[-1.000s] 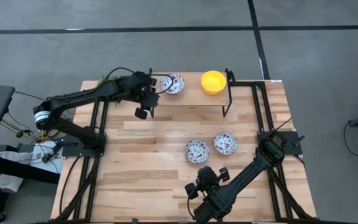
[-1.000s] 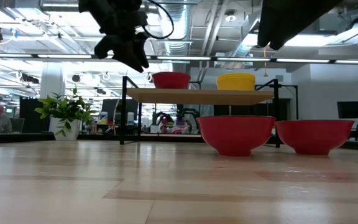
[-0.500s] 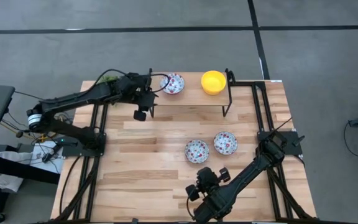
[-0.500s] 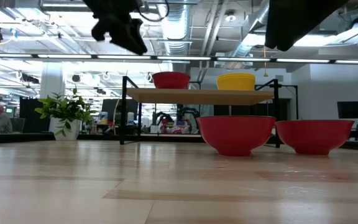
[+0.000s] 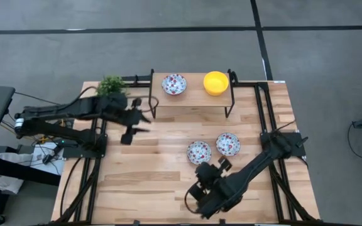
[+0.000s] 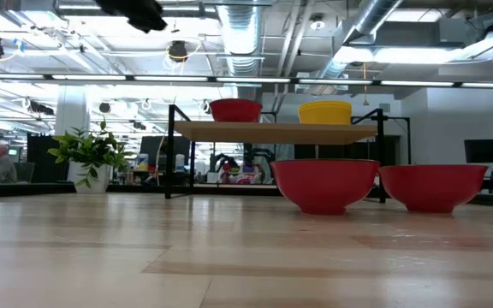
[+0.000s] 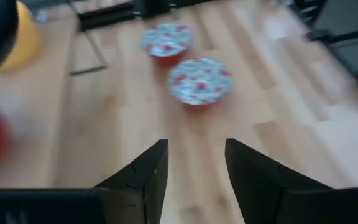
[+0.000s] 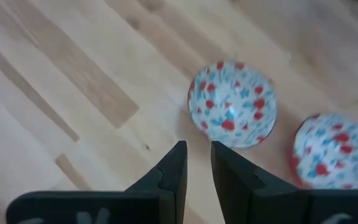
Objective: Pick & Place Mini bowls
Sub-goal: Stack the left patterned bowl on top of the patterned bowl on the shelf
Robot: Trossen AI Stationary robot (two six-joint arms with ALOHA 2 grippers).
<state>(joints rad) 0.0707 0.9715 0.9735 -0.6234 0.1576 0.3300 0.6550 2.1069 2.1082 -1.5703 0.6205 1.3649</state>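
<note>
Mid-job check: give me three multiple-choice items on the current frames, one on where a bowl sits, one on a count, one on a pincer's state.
1. Where is the yellow bowl?
A. on the raised shelf
B. on the table beside the plant
C. in the right pincer

2. How many floral bowls show in the high view?
A. one
B. three
C. five

3. What state is the left pincer in?
A. shut on a bowl
B. open and empty
C. shut on the plant

Answers:
1. A: it sits on the shelf next to a floral bowl.
2. B: one on the shelf, two on the table.
3. B: its fingers stand apart over bare wood.
</note>
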